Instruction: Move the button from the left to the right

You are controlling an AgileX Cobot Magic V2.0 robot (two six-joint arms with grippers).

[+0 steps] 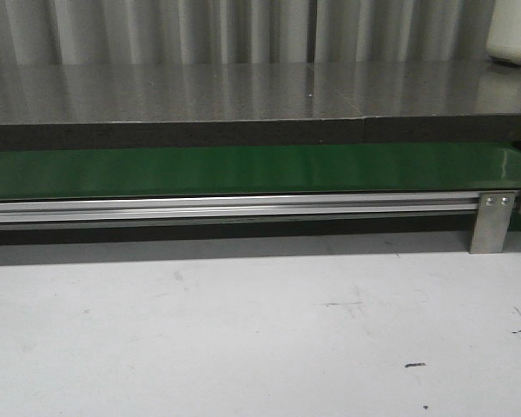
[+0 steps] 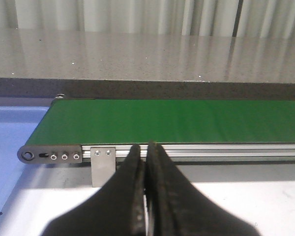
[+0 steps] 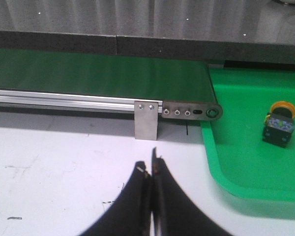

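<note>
The button point(image 3: 279, 124), black boxy body with a round orange-yellow cap, lies in the green tray point(image 3: 246, 172) past the end of the belt, seen only in the right wrist view. My right gripper point(image 3: 148, 166) is shut and empty over the white table, short of the belt frame and apart from the button. My left gripper point(image 2: 145, 147) is shut and empty in front of the green belt point(image 2: 177, 120), near its other end. The front view shows the green belt point(image 1: 243, 169) with no button and no gripper on it.
An aluminium rail point(image 1: 226, 207) with a steel bracket point(image 1: 491, 221) runs along the belt's front. A grey counter point(image 1: 243, 91) lies behind the belt. A blue tray point(image 2: 12, 142) sits at the belt end seen in the left wrist view. White tabletop point(image 1: 243, 330) lies in front.
</note>
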